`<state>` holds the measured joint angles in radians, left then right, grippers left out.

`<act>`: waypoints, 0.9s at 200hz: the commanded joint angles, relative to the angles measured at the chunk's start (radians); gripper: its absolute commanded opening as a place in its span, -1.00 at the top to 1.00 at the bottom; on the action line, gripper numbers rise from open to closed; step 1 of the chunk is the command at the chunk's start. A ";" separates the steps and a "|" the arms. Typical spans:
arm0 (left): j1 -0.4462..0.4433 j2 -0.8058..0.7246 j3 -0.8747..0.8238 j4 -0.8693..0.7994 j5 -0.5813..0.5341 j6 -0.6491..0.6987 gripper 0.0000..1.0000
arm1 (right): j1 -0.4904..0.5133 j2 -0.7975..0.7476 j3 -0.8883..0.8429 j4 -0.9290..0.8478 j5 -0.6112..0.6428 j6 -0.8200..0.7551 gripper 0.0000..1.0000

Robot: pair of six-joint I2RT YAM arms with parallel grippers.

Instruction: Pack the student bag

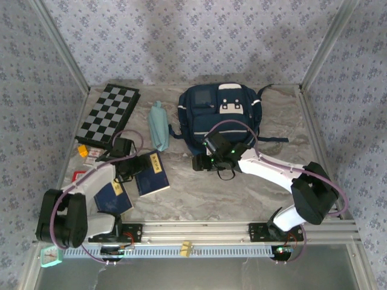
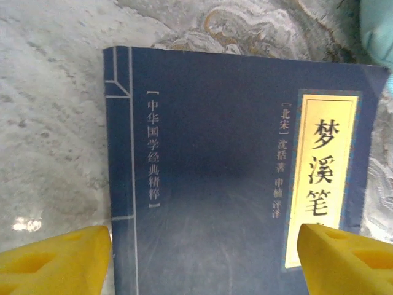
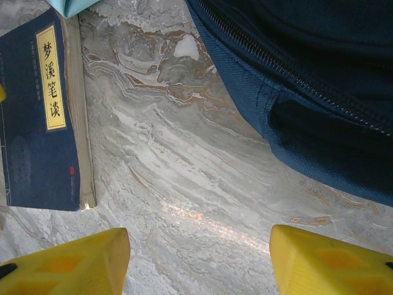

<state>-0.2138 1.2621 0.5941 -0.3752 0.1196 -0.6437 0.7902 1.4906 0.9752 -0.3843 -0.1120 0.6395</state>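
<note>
Where book (image 3: 43, 117) edge ends, bare table (image 3: 184, 184), student bag (image 3: 319, 80)

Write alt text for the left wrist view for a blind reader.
A navy book with a gold label lies flat on the marble table. The left gripper is open over it, yellow fingers at the bottom corners; a teal pouch peeks in top right.

A black-and-white chessboard (image 1: 110, 113) lies at the far left of the marble-patterned surface (image 1: 242, 193), with a pale teal pouch (image 1: 159, 125) near its right side. Closer in, a navy book (image 1: 151, 174) with a yellow Chinese title label lies flat, cover up. A second navy book (image 1: 112, 199) lies just left of it.
</note>
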 commanded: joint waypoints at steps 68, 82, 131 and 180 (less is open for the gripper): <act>-0.118 0.098 0.056 0.093 0.007 0.028 -0.48 | -0.022 -0.004 0.011 -0.036 0.027 -0.003 -0.26; -0.172 0.111 0.078 0.111 0.005 0.032 -0.43 | -0.029 -0.004 0.009 -0.034 0.022 0.004 -0.27; -0.271 0.165 0.134 0.138 0.002 0.028 -0.39 | 0.007 0.084 0.070 0.006 -0.009 0.076 -0.29; -0.241 0.087 0.100 0.004 -0.087 -0.021 -0.38 | 0.088 0.279 0.208 0.025 -0.021 0.157 -0.29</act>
<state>-0.4702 1.4067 0.7040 -0.2893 0.0784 -0.6353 0.8406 1.7031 1.1141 -0.3599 -0.1280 0.7326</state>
